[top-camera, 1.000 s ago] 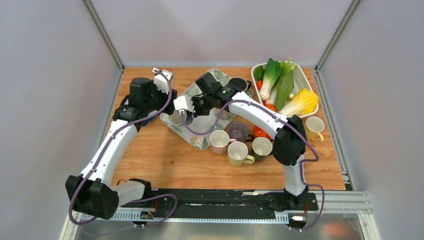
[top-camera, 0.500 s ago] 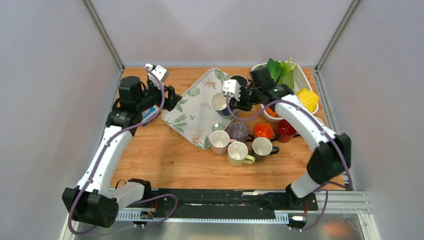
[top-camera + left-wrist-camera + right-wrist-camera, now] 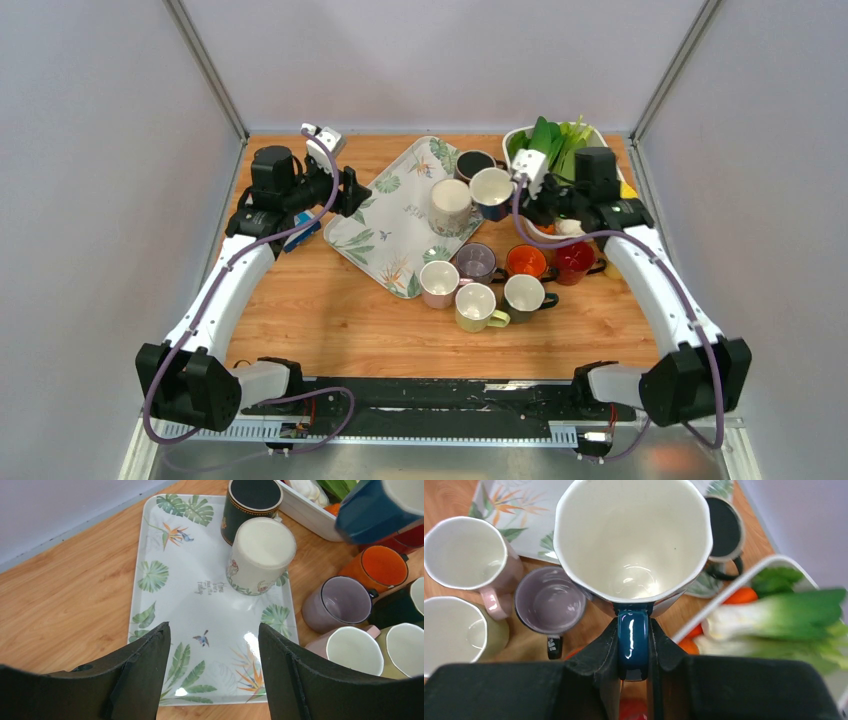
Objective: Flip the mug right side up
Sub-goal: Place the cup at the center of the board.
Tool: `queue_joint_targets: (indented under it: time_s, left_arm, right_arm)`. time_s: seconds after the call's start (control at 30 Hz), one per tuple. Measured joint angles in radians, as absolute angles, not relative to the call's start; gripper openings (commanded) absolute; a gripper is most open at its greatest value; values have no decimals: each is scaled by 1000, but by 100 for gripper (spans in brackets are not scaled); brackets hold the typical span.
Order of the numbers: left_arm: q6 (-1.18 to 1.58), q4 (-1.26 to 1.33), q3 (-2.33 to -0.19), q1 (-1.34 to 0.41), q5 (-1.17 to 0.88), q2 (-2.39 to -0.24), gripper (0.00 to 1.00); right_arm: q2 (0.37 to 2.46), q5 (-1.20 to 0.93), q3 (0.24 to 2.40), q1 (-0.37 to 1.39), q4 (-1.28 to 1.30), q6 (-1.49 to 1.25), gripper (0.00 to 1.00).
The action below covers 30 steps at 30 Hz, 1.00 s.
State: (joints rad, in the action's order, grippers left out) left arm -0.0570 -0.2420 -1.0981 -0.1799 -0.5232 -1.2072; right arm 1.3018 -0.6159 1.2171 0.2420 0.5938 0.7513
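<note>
A dark blue mug [image 3: 492, 190] with a white inside hangs in the air over the tray's right edge. My right gripper [image 3: 514, 193] is shut on its handle [image 3: 633, 640], and the mug's mouth [image 3: 634, 540] faces the wrist camera. A cream mug [image 3: 450, 205] stands upside down on the leaf-patterned tray [image 3: 385, 225], base up [image 3: 262, 555]. My left gripper [image 3: 355, 192] hovers at the tray's left edge, open and holding nothing [image 3: 215, 645], a tray's width away from the cream mug.
A dark mug [image 3: 475, 163] stands upright at the tray's far corner. Several upright mugs cluster in front of the tray, among them pink [image 3: 438, 282], purple [image 3: 476, 262], orange [image 3: 526, 261] and red [image 3: 573, 262]. A white basin of vegetables [image 3: 603, 160] sits at the back right.
My right arm has swung from the tray's left side to its right, carrying the blue mug and uncovering the upside-down cream mug. My left gripper has shifted only slightly.
</note>
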Motion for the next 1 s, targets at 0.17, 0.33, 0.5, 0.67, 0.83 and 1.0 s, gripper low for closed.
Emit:
queue_joint_targets:
  time_s: [0.17,0.33,0.5,0.67,0.83,1.0]
  left_arm:
    - [-50,-216,-1093,-180,-523,-1212,72]
    - [-51,-212,-1092,-180,-523,-1235,71]
    - [-55,-212,-1092,-180,-523,-1240,71]
    - [-79,-219,-1091,-180,-514,-1237,71]
    - [-93,-220,-1073,-180,-507,-1217,71]
    - [-92,-219,-1067,-180,-508,-1217,71]
  right_arm:
    - [1074,-603,1174,55,665,723,0]
    - [874,-594,1144,-41,749,738,0]
    - [771,-590,1038,-93,840,744,0]
    - [760,-542,987,-122,979,778,0]
    - [749,-525,992,-143,1060,835,0]
    - [804,-525,1002,-204,1107,913,0]
